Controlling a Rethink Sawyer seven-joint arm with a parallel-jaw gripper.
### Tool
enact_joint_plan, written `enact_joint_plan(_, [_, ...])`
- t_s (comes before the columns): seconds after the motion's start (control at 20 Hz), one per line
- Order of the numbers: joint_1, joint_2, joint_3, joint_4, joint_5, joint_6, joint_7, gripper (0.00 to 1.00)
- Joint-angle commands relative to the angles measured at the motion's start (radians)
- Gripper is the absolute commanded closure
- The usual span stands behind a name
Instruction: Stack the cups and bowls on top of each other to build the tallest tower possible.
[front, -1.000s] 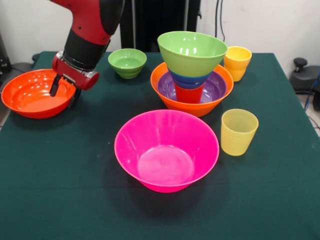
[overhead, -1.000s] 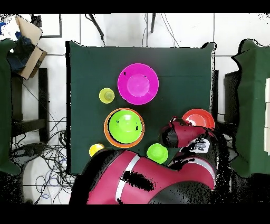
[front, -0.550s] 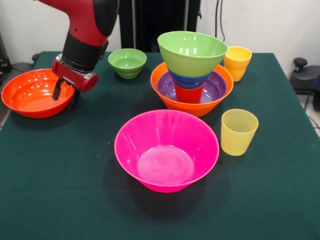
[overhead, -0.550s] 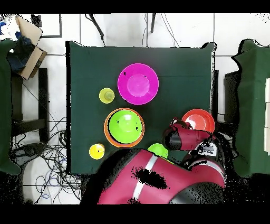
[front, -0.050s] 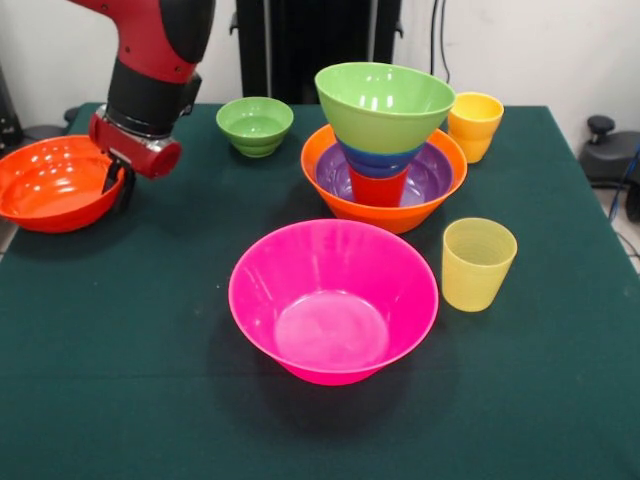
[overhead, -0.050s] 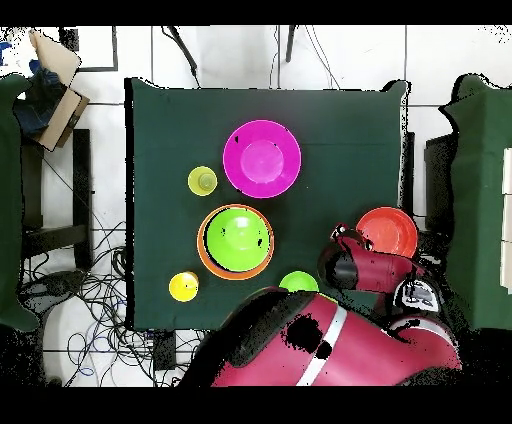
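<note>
Front view: gripper (front, -0.050s: 117, 183) lowered steeply at table's left edge, jaws clamped on tilted red-orange bowl (front, -0.050s: 50, 185) rim, well apart from tower (front, -0.050s: 385, 140); overhead hides the grip beneath the arm (overhead, -0.050s: 330, 340).

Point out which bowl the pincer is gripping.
The red-orange bowl at the table edge: the pincer clamps its rim and it sits tilted. The other bowls stand untouched.

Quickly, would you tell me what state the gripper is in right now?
Gripper: shut on the rim of the red-orange bowl, which sits tilted.
</note>
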Motion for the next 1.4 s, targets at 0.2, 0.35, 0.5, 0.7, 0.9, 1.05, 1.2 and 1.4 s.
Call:
enact_joint_plan(0.2, [0.015,-0.167,0.188,0.095,0.043,0.256,0.012,1.0])
enact_joint_plan(0.35, [0.009,-0.263,0.208,0.109,0.069,0.408,-0.043,1.0])
enact_joint_plan(0.5, [-0.011,-0.312,0.251,0.124,0.092,0.478,-0.059,1.0])
enact_joint_plan(0.7, [0.055,-0.352,0.223,0.11,0.129,0.548,-0.005,1.0])
enact_joint_plan(0.9, [0.142,-0.4,0.178,0.074,0.167,0.676,0.043,1.0])
enact_joint_plan(1.05, [0.164,-0.425,0.18,0.048,0.209,0.779,0.05,1.0])
enact_joint_plan(1.2, [0.166,-0.444,0.192,0.013,0.233,0.881,0.008,1.0])
enact_joint_plan(1.4, [0.194,-0.465,0.171,-0.079,0.193,1.01,-0.068,1.0])
